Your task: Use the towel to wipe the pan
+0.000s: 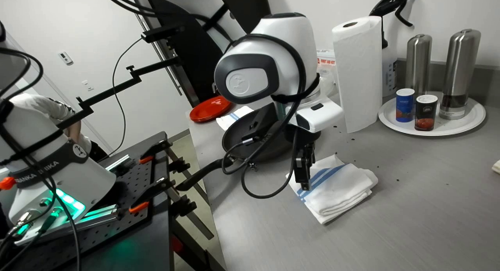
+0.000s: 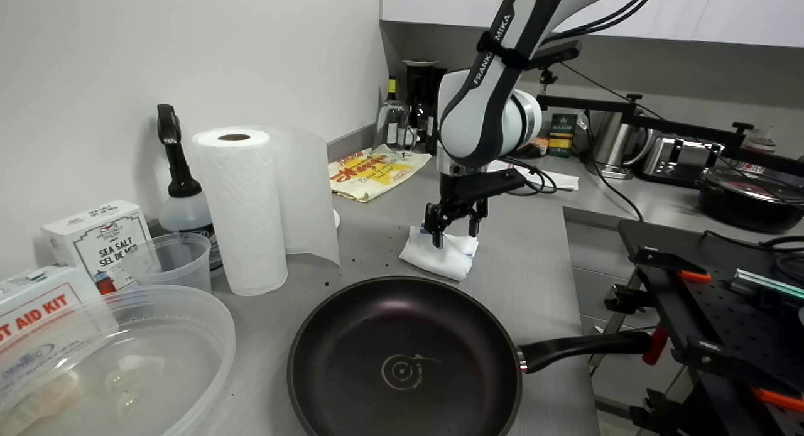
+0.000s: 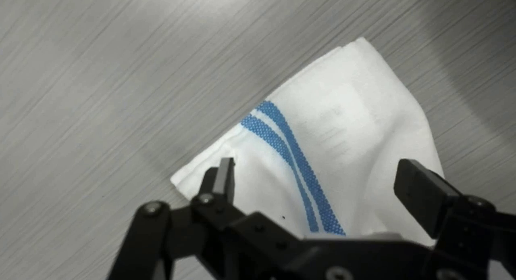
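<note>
The towel, a folded white cloth with blue stripes, lies on the grey counter beside the pan; it also shows in an exterior view and in the wrist view. My gripper is open and empty. Its fingers are wide apart over the towel, with the stripes between them. It points down at the towel in both exterior views; I cannot tell whether the fingertips touch the cloth. The dark pan sits flat, its black handle over the counter edge. The arm partly hides the pan in an exterior view.
A paper roll stands near the pan and towel. A white plate holds steel grinders and small jars. A clear tub is beside the pan. Red dishes and another striped cloth lie beyond the pan. Dark crumbs dot the counter.
</note>
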Robot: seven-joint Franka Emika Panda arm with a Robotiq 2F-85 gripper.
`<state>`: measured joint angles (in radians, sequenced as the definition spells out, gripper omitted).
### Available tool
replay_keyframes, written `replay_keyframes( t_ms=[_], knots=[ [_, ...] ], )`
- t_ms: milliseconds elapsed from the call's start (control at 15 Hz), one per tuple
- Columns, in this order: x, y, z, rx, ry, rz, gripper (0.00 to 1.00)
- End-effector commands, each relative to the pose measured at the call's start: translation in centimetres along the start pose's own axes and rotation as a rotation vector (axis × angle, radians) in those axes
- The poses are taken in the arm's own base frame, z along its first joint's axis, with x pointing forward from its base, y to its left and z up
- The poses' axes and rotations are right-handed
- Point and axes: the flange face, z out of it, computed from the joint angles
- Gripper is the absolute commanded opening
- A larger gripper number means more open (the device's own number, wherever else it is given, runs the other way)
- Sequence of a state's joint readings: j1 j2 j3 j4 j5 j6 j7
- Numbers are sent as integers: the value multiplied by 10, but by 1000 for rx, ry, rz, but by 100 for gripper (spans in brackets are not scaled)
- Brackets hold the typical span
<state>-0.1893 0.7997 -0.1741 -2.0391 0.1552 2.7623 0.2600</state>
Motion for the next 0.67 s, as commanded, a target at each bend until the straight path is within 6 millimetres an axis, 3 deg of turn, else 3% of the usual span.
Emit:
replay_keyframes(
  t_ms=[0, 600],
  knots=[
    [5, -6, 6, 13, 11, 19, 100],
    [4, -8, 8, 24, -12, 4, 100]
  ],
)
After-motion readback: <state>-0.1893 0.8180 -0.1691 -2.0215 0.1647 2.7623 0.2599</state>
